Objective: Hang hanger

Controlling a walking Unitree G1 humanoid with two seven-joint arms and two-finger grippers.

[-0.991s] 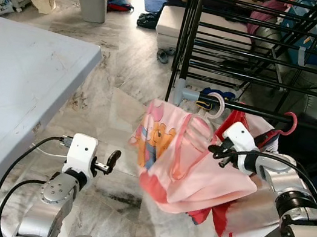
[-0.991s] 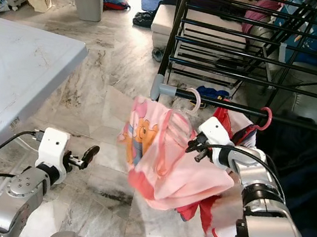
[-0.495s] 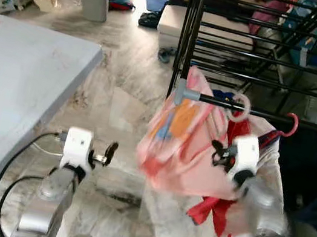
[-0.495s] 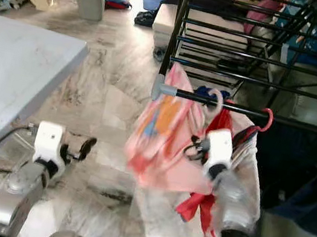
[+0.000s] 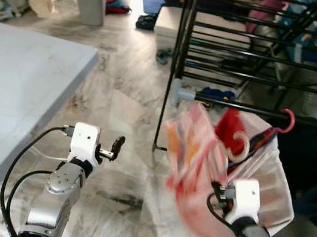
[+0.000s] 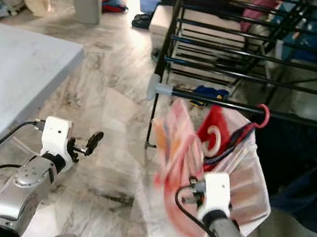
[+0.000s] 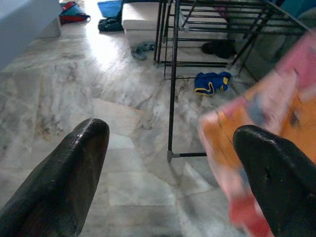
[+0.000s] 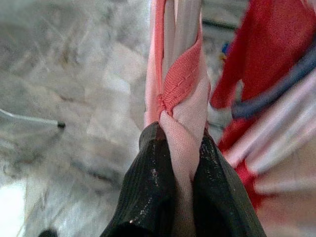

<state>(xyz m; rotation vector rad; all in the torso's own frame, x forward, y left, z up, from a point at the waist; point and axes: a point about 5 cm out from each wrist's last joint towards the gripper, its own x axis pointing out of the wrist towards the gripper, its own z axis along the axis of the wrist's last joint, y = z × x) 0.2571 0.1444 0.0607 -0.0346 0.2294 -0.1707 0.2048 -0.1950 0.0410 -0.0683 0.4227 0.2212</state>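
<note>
Gripping a fold of pink cloth, the right gripper (image 8: pixel 180 163) has its two black fingers (image 8: pixel 148 197) pressed tight on either side of the fabric, as the right wrist view shows. That cloth is a pink garment (image 5: pixel 192 155) with an orange print, blurred, hanging low in the centre right of the left eye view, just under the black rail (image 5: pixel 240 106) of the drying rack (image 5: pixel 188 38). A pale pink hanger hook (image 5: pixel 241 146) shows at the garment's top, a little below the rail and not touching it. A red hanger hook (image 5: pixel 289 120) sits on the rail further right, with red and white clothes (image 5: pixel 265 174) hanging under it, right against the pink garment. The right arm's white wrist block (image 5: pixel 245 200) sits at the lower right of the frame, in front of those clothes.

The left gripper (image 7: pixel 173 153) is held at the lower left of the left eye view, over the marble floor (image 5: pixel 127 88), its fingers (image 7: pixel 74 173) spread wide and holding nothing. A pale blue tabletop (image 5: pixel 9 92) takes up the left edge of the frame. A crumpled blue cloth lies on the floor under the rack.
</note>
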